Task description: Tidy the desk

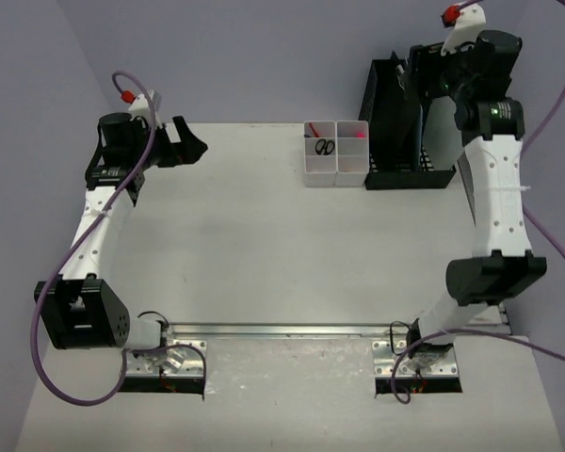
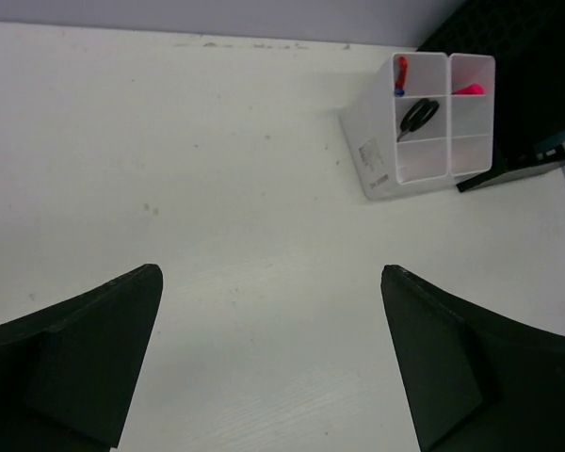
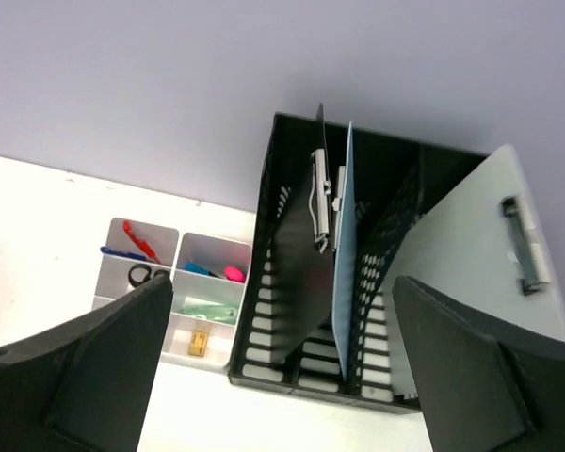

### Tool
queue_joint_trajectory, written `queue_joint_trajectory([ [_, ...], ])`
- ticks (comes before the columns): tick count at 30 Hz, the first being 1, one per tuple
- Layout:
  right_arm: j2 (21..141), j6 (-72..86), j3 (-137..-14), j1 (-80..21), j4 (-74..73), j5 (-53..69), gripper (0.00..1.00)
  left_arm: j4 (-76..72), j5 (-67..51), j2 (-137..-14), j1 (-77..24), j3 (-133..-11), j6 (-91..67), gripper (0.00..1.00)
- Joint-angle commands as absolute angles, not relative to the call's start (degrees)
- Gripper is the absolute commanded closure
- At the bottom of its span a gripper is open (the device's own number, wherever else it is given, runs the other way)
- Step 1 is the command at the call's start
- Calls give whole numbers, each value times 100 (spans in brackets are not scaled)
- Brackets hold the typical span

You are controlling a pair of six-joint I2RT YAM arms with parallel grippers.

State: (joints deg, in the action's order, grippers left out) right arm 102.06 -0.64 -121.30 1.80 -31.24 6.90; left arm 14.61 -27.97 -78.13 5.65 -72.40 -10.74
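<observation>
Hanging with right jaws spread wide above black file rack [image 3: 264,325], left jaws gaping wide over table [image 2: 217,188].

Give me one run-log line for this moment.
left gripper open over desk | right gripper open above file rack | clipboards filed in rack | compartment bins beside rack

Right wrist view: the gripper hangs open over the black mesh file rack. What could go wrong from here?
1. The pale grey clipboard with the metal clip leans tilted in the right slot of the black mesh file rack; it might slide or tip out.
2. The open right gripper sits above the upright black clipboard and light blue sheet; a sideways pull-out could snag them.
3. The white compartment bin stands right beside the rack; a knocked rack could shove it.
</observation>
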Motion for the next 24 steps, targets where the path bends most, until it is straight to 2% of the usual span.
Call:
queue_joint_trajectory([
  [1, 8949, -553, -11270, 229, -2741, 808, 1, 2197, -2075, -7717, 536, -7392, -441, 0],
  [4, 7983, -826, -9936, 229, -2988, 1054, 1, 2346, -1662, -7533, 545, -7181, -186, 0],
  [7, 6798, -827, -7988, 237, -3067, 1186, 1, 2338, -1450, -7269, 545, -6647, -36, 0],
  [14, 5451, -361, -4972, 229, -2516, 888, 1, 2215, -1283, -6584, 536, -5566, 641, 0],
  [19, 4993, 0, -3765, 229, -2277, 695, 1, 2074, -1433, -5855, 528, -4914, 1010, 0],
  [24, 4755, 228, -3454, 229, -2092, 607, 1, 1995, -1116, -5318, 545, -4492, 1160, 0],
])
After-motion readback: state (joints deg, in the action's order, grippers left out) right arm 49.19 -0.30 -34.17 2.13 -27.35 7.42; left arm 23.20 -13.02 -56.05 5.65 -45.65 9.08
